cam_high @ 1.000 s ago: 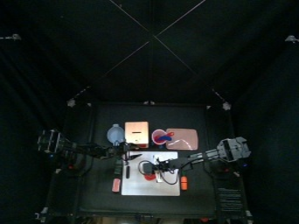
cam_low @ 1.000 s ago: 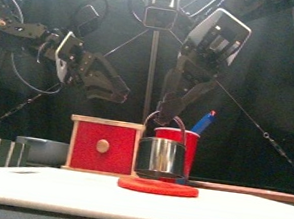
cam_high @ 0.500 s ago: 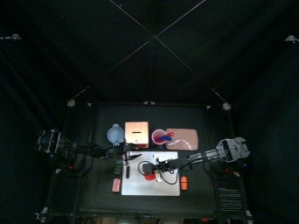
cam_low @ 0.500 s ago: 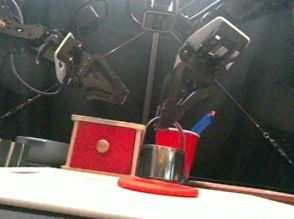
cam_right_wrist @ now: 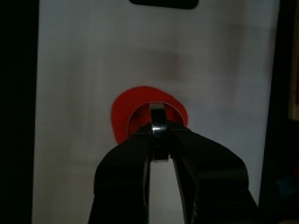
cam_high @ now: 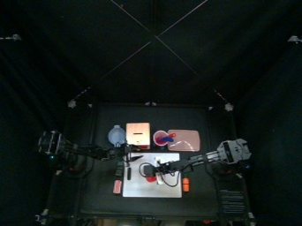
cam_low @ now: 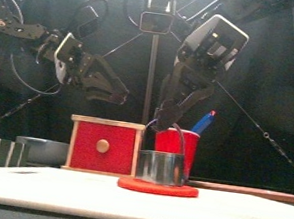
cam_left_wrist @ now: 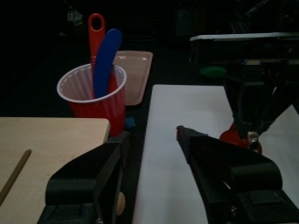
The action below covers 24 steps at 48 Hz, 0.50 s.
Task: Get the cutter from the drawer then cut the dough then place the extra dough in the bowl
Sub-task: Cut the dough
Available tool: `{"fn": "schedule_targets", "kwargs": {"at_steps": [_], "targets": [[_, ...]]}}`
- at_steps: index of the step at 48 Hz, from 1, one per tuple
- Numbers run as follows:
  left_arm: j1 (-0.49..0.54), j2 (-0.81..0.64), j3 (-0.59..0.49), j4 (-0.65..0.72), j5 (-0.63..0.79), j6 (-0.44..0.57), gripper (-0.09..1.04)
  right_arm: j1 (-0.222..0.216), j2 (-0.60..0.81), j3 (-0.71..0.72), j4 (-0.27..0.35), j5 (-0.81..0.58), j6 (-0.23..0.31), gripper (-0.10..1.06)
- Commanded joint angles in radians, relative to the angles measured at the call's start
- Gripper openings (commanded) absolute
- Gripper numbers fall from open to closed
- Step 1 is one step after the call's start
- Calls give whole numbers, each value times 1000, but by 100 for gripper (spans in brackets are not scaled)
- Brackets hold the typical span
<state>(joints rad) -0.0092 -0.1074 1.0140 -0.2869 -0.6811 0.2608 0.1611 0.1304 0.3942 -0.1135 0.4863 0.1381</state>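
A round metal cutter (cam_low: 163, 167) stands upright on the flat red dough disc (cam_low: 157, 186), which lies on the white cutting board (cam_low: 46, 188). My right gripper (cam_low: 166, 121) comes down from above and is shut on the cutter's wire handle. In the right wrist view the cutter's rim (cam_right_wrist: 159, 109) shows just past the shut jaws, over the dough (cam_right_wrist: 128, 118). My left gripper (cam_low: 106, 82) hangs open to the left, above the wooden box (cam_low: 103, 145), holding nothing. The left wrist view shows its jaws apart, facing the board (cam_left_wrist: 193, 166).
The wooden box with the red drawer front stands behind the board at left. A red cup (cam_left_wrist: 93, 92) with a blue and a red knife stands beside it, the pink tray (cam_left_wrist: 131, 66) beyond. The blue-grey bowl (cam_high: 115, 136) sits at the back left.
The right gripper has moved down a little, and the cutter has sunk lower onto the dough. The left arm has stayed where it was.
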Motion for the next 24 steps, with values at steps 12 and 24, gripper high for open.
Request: {"fn": "schedule_targets", "kwargs": {"at_steps": [12,24], "targets": [[-43,32,-57,-25,-71,2,88,3,-89,0,-3,-25,-5,84],[-179,149,-95,-84,-216,0,90,-12,-301,285,-69,-385,-26,84]]}}
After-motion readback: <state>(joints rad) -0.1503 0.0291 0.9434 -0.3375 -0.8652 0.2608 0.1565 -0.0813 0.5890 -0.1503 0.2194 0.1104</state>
